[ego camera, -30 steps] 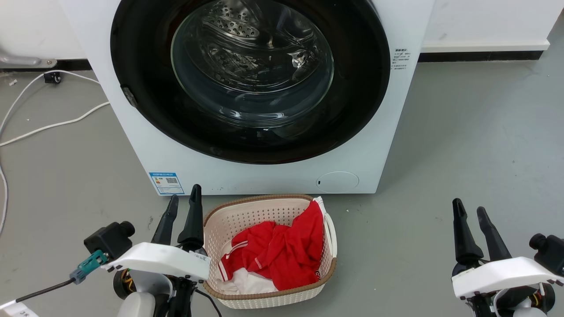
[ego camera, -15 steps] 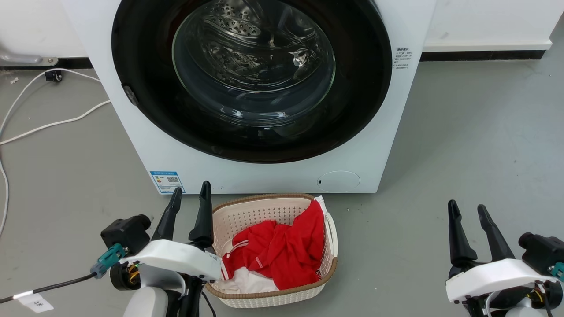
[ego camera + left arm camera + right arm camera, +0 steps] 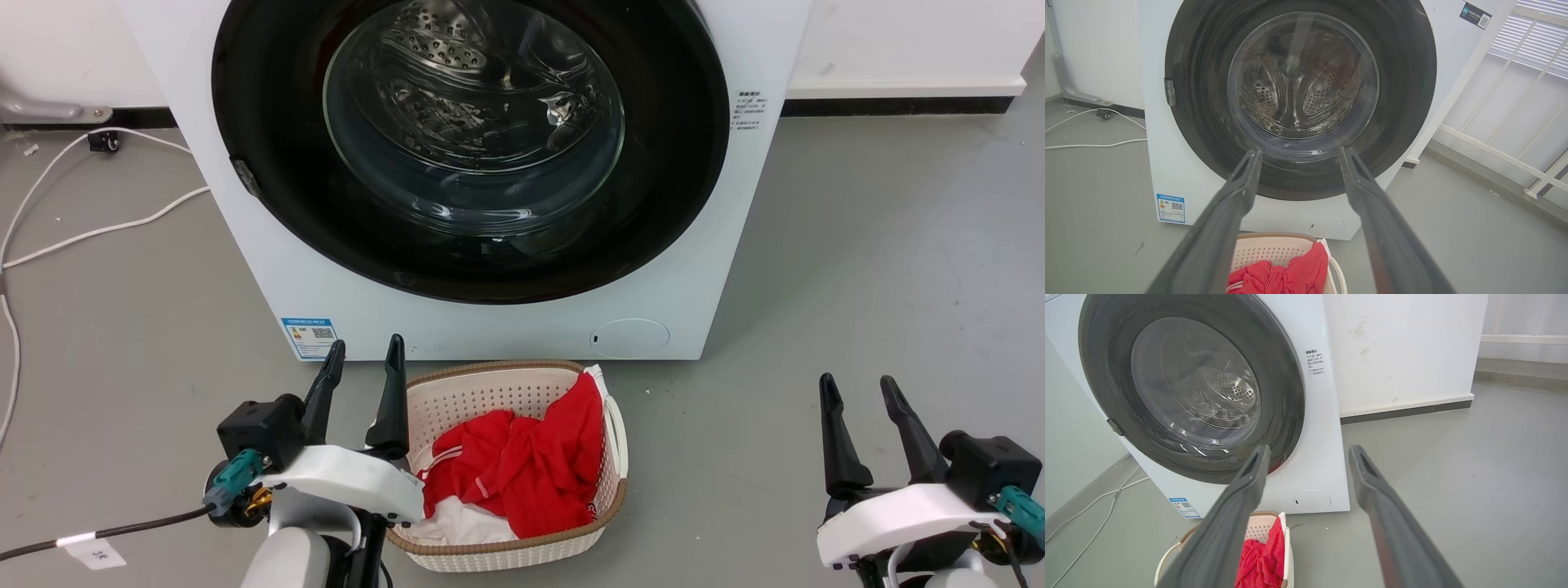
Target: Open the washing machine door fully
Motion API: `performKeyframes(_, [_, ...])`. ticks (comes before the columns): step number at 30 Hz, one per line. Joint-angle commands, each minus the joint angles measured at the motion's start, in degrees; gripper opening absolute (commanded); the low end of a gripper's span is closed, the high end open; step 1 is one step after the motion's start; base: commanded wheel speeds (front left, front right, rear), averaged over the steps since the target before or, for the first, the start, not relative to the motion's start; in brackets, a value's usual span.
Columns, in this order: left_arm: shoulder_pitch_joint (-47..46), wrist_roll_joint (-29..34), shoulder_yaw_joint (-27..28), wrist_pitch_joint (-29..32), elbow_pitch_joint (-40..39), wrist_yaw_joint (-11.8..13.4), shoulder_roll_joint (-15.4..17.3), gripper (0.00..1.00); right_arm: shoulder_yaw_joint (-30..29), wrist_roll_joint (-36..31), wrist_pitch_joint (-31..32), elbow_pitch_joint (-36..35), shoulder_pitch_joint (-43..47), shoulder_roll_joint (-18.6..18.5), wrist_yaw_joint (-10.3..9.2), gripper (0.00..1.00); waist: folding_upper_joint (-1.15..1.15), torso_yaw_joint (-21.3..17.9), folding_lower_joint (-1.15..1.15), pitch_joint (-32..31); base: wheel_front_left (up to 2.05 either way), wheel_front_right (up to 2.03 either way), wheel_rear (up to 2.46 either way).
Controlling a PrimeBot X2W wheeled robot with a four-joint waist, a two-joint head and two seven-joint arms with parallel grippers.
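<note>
Lower left, the left gripper point(image 3: 365, 363) has its fingers spread and holds nothing. Lower right, the right gripper point(image 3: 857, 396) is likewise spread and empty. Bottom centre, between them, the laundry basket point(image 3: 457, 400) contains a red garment point(image 3: 522, 465) over white cloth point(image 3: 457, 523). Upper centre, the washing machine door point(image 3: 469, 147) sits closed against the washing machine point(image 3: 490, 331).

The washing machine door point(image 3: 669, 204) is glossy black around clear, reflective glass, set in the smooth white washing machine point(image 3: 253, 261); the drum point(image 3: 445, 45) behind looks like shiny perforated metal. The basket point(image 3: 482, 396) seems pale perforated plastic (its brown rim looks woven) and holds soft red cloth point(image 3: 531, 465) on the matt grey floor point(image 3: 857, 269).
</note>
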Motion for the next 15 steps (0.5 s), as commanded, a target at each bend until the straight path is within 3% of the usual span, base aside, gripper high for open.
performKeyframes(1, [-1.11,1.52,-0.28,-0.61,-0.15,0.23,0.13,1.0,0.16,-1.7,-0.44,-0.45,-0.17,0.1,-0.02,1.0,0.0,0.02,0.0,-0.03,0.0,0.0,0.0])
performKeyframes(15, [-1.54,8.28,-1.37,-2.29,1.17,1.2,0.13,1.0,0.85,-8.67,-1.83,-0.75,0.42,0.15,-0.02,1.0,0.0,0.45,0.0,-0.15,0.0,0.0,0.0])
